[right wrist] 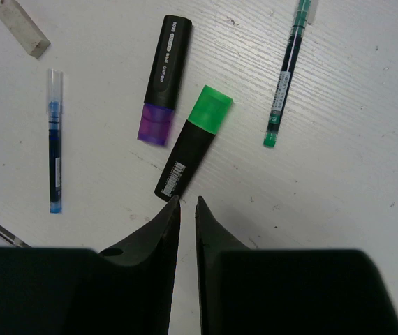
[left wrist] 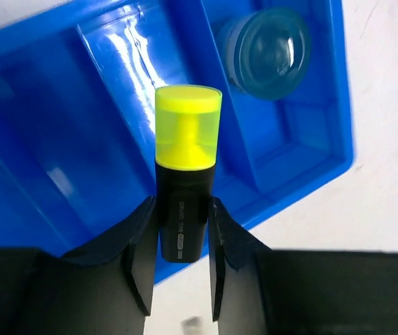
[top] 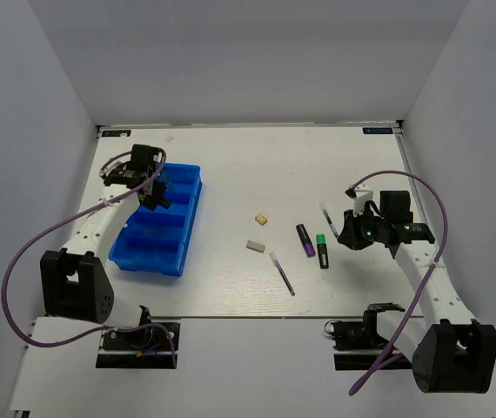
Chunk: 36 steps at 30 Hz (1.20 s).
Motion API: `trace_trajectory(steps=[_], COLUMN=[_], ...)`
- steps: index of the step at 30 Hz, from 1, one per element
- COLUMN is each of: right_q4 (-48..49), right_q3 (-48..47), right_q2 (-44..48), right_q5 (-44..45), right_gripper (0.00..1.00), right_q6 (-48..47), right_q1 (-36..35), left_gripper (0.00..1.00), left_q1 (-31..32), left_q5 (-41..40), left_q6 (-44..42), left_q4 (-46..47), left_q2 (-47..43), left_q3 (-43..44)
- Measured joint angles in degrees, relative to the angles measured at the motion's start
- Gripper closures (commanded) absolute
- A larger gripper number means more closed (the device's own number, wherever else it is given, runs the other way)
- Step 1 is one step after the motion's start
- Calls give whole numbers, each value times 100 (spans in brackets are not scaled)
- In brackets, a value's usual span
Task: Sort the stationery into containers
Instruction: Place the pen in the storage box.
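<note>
- Our left gripper (left wrist: 178, 241) grasps the yellow highlighter (left wrist: 185, 167) over the blue tray (left wrist: 45, 139); released off-centre, it may hit a divider or the jar (left wrist: 269, 49).
- Our right gripper (right wrist: 183, 204) is nearly closed and empty; descending so, it may push the green highlighter (right wrist: 195, 139).

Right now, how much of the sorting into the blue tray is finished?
Done: the round teal jar sits in the blue plastic tray. In hand: the left gripper holds the yellow-capped black highlighter over the tray. Left on the table: purple-capped highlighter, green-capped highlighter, pens, erasers.
</note>
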State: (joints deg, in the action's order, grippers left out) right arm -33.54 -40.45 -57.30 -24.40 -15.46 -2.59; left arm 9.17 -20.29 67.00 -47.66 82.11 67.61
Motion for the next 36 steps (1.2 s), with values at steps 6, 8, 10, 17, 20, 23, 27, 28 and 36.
trace_trajectory(steps=[6, 8, 10, 17, 20, 23, 27, 28, 36], right_q4=[0, 0, 0, -2, 0, -2, -2, -4, -4], right_q3=[0, 0, 0, 0, 0, 0, 0, 0, 0], right_q2=[0, 0, 0, 0, 0, 0, 0, 0, 0], right_q5=[0, -2, -2, -15, -13, -13, -13, -15, -17], right_gripper=[82, 82, 81, 81, 81, 81, 81, 81, 83], right_q6=[0, 0, 0, 0, 0, 0, 0, 0, 0], right_q1=[2, 2, 9, 33, 35, 35, 35, 35, 35], left_gripper=[99, 99, 99, 93, 67, 50, 36, 36, 100], left_q1=[-197, -238, -229, -223, -223, -223, -221, -221, -192], left_q5=[37, 4, -72, -245, -310, -315, -319, -317, -229], left_q6=[1357, 1652, 2129, 2758, 2796, 2796, 2793, 2785, 2483], left_q4=[192, 205, 227, 417, 481, 509, 592, 592, 765], left_q2=[286, 555, 837, 1423, 1499, 1521, 1521, 1521, 1467], left_q3=[9, 85, 170, 476, 551, 549, 485, 474, 409])
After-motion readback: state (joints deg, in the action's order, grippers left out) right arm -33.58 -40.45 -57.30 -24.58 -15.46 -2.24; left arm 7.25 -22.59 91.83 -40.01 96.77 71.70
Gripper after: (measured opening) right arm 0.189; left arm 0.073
